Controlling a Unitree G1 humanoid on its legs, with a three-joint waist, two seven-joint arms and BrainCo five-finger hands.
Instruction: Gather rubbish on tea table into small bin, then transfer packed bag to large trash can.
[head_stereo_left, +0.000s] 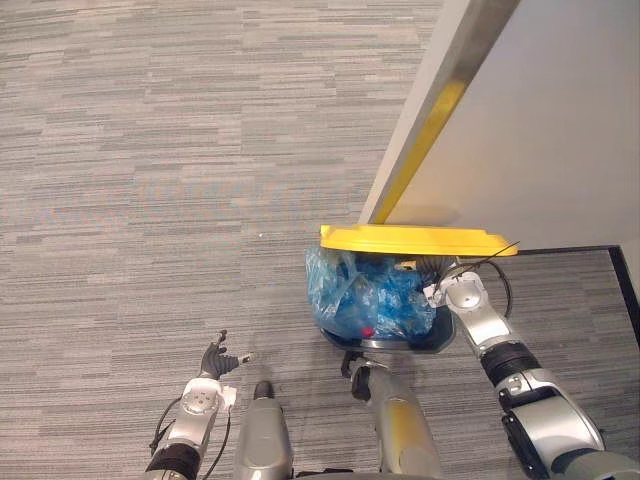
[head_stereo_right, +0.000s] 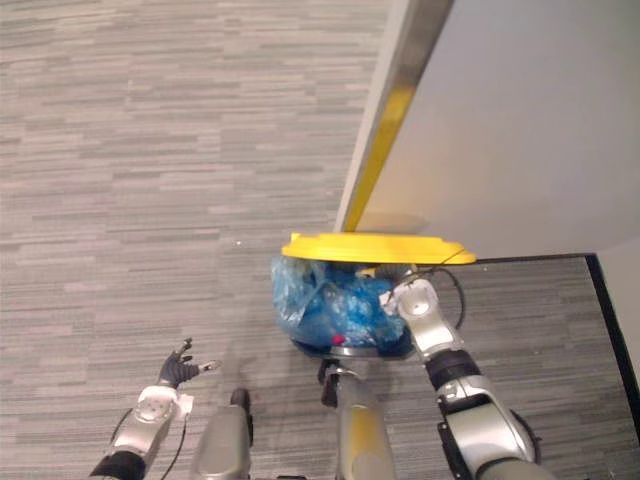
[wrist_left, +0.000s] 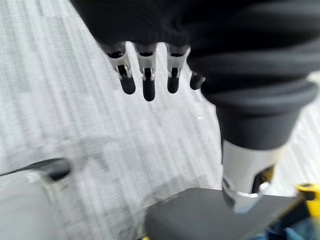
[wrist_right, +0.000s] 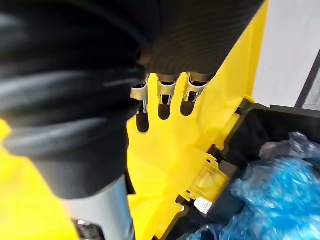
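A: Yellow first: looking at the lid (head_stereo_left: 415, 240), standing raised over the dark large trash can (wrist_right: 265, 125), right beside a pale wall (head_stereo_left: 560, 120).

B: Finding the packed bag (head_stereo_left: 375, 295) anywhere?

A: Seeing it sitting inside the can already. Blue, crinkled, filling the opening beneath the raised lid, and showing a small red spot (head_stereo_left: 367, 331) near its lower edge.

B: Being gripped by either robot hand?

A: Not being gripped at all. Spotting the right robot hand (head_stereo_left: 440, 280) poised at the can's right side, just under the lid. Reading its wrist view as fingers (wrist_right: 164, 102) stretching out straight toward the lid's yellow underside, curling round nothing. Not managing to tell whether touching the plastic or hovering just off it. Also noticing, past those fingers, a yellow hinge piece (wrist_right: 202, 175) meeting the can's black rim, with blue plastic bunching beside it.

B: And looking left?

A: Finding the left robot hand (head_stereo_left: 216, 358) hanging low over the grey striped carpet (head_stereo_left: 150, 150), well apart from the can. Seeing its fingers (wrist_left: 147, 85) hanging loose and straight, holding nothing, pointing down at the carpet.
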